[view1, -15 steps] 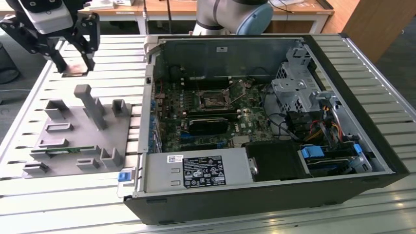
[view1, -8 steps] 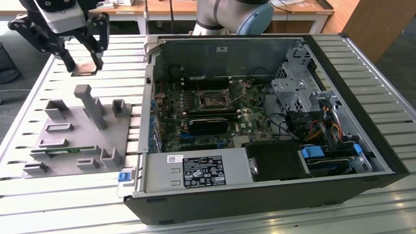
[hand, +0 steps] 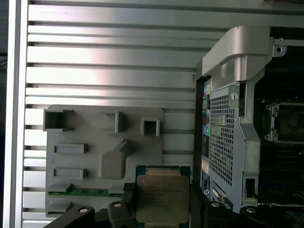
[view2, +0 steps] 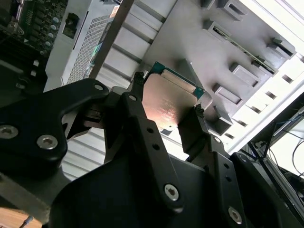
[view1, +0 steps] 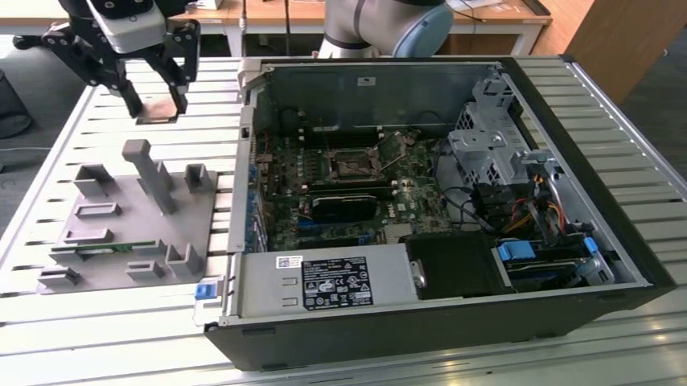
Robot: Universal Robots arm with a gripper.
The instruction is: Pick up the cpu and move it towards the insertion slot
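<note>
The cpu [hand: 162,192], a flat square chip with a silvery top and green rim, sits clamped between my gripper's [hand: 162,205] black fingers. The second wrist view shows the cpu [view2: 167,107] from the side, pinched at two opposite edges by the gripper [view2: 167,94]. In the exterior view the gripper [view1: 157,109] hangs over the slatted table at the far left, above the grey fixture and left of the open computer case. The insertion slot [view1: 352,165] is the dark metal-framed socket on the motherboard inside the case; it also appears as the insertion slot [hand: 285,121] in the first wrist view.
A grey fixture plate [view1: 129,217] with upright posts lies on the table, holding a green memory stick [view1: 108,249]. The case wall [view1: 249,137] stands between the gripper and the motherboard. Inside are a drive cage [view1: 494,153], cables and a power supply [view1: 322,281].
</note>
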